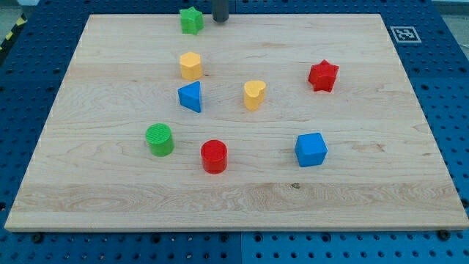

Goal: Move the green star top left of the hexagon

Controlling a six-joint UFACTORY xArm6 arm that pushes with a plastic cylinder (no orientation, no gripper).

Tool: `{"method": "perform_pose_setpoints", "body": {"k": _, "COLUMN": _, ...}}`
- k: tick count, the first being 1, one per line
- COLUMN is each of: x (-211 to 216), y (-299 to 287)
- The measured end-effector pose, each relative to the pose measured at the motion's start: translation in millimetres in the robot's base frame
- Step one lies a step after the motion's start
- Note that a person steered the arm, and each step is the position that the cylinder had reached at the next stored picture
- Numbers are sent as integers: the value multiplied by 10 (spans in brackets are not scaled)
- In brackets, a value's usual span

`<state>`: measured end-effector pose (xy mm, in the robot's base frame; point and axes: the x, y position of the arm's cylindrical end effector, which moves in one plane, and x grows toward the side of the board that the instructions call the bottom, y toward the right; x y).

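The green star (191, 20) sits near the board's top edge, left of centre. The yellow hexagon (190, 65) lies below it, almost straight down the view. My tip (220, 20) is at the top edge, just to the right of the green star, a small gap apart from it. The rod runs up out of the view.
A blue triangle (190, 97) sits below the hexagon. A yellow heart (254, 94) is at the centre, a red star (323, 75) at the right. A green cylinder (159, 139), a red cylinder (214, 156) and a blue cube (311, 149) lie lower. The wooden board (366, 198) rests on a blue pegboard.
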<state>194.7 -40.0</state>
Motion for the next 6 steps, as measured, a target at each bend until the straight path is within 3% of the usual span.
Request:
{"method": "perform_pose_setpoints", "body": {"k": 2, "x": 330, "y": -550}}
{"method": "perform_pose_setpoints", "body": {"k": 6, "x": 548, "y": -961}}
